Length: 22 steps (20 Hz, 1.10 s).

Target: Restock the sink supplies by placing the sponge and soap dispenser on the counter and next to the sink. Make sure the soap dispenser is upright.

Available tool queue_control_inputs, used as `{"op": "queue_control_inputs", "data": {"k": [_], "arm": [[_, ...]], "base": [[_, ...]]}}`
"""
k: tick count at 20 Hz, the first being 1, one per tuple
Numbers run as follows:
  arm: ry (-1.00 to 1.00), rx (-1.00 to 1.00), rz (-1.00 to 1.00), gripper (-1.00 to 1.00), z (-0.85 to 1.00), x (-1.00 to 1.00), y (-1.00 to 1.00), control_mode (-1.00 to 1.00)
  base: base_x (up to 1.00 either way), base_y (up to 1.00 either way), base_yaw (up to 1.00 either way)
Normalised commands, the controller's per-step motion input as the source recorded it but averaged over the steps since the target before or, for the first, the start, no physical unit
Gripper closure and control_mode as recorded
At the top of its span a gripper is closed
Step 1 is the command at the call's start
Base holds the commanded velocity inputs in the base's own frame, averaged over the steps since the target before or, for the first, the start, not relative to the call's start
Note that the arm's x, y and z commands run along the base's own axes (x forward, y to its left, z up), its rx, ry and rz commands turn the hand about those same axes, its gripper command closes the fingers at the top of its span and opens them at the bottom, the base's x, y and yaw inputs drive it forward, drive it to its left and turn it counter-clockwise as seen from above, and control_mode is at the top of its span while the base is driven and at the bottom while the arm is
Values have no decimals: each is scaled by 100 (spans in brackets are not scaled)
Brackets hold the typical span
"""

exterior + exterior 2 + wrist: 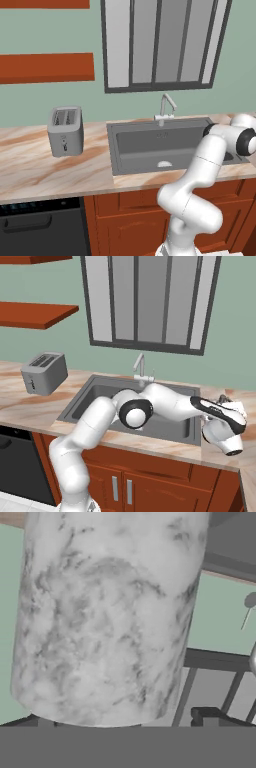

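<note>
The soap dispenser (107, 619) is a whitish marbled cylinder right in front of the hand camera, its long axis running roughly along the window bars behind it. My gripper (125, 722) is open, and its dark fingertips (204, 716) stand wide to either side of the bottle's near end. From the right base, my gripper (225, 405) reaches over the counter (220, 453) just right of the sink (97, 398), with a bit of whitish dispenser (236, 405) at its tip. The sponge is out of view.
A grey toaster (65, 130) stands on the counter (30, 167) left of the sink (150, 145). The chrome faucet (167, 107) rises behind the basin under the window. My arm spans the basin's right half. A dark dishwasher (40, 225) sits below left.
</note>
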Motion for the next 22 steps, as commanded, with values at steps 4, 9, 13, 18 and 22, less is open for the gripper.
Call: {"op": "queue_control_inputs", "data": {"k": [4, 9, 13, 18, 22], "arm": [[12, 0, 0, -100, -20, 1, 30, -100], [15, 0, 0, -100, -25, 9, 41, -100], [12, 0, 0, -100, -16, 4, 24, -100], [6, 1, 0, -100, 0, 3, 1, -100], [2, 2, 0, -100, 0, 0, 0, -100]], "base": [[0, 0, 0], [0, 0, 0], [0, 0, 0], [0, 0, 0], [0, 0, 0]]}}
